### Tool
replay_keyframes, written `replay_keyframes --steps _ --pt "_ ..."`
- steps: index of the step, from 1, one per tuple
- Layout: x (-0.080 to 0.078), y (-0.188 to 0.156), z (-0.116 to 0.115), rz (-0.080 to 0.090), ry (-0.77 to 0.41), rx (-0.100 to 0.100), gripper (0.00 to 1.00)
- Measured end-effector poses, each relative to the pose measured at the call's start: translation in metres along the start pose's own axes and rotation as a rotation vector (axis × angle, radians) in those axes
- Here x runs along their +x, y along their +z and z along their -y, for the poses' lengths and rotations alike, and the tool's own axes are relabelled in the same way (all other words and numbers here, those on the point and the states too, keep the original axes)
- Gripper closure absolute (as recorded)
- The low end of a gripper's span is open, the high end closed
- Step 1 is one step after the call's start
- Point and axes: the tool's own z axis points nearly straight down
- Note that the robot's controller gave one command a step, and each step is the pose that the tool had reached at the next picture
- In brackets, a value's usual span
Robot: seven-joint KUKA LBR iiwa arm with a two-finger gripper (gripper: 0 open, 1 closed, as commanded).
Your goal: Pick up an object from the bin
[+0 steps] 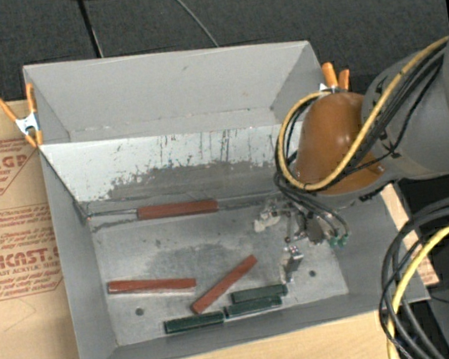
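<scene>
On the left of the bin (76,265) floor a left red-brown stick (149,287) lies flat and nearly level. Behind it, along the foot of the far wall, lies a back red-brown stick (177,210). Toward the front wall a long dark green bar (194,323) lies flat, and a slanted red-brown stick (224,284) runs up from just above it toward the right. Next comes a shorter dark green bar (258,297), its left end close to the long one.

The claw (291,257) hangs over the right side of the floor, just above and to the right of the shorter dark green bar's right end. That bar is the thing nearest to it and the likeliest pick. Whether the claw is wide or narrow I cannot tell, and nothing shows within it.

To do this step well, I judge the claw should centre over the bar's middle rather than its end, turn to close across the narrow width, and come straight down, clear of the slanted red-brown stick, which lies near enough to be nudged.
</scene>
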Motion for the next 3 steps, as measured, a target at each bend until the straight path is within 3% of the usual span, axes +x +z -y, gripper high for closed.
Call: replay_keyframes --steps 1,2,3 --pt "0.001 0.021 -0.012 -0.007 0.099 0.001 0.00" --pt "0.018 0.024 -0.069 0.025 -0.185 0.007 1.00" --pt "0.018 0.024 -0.069 0.025 -0.185 0.007 1.00"
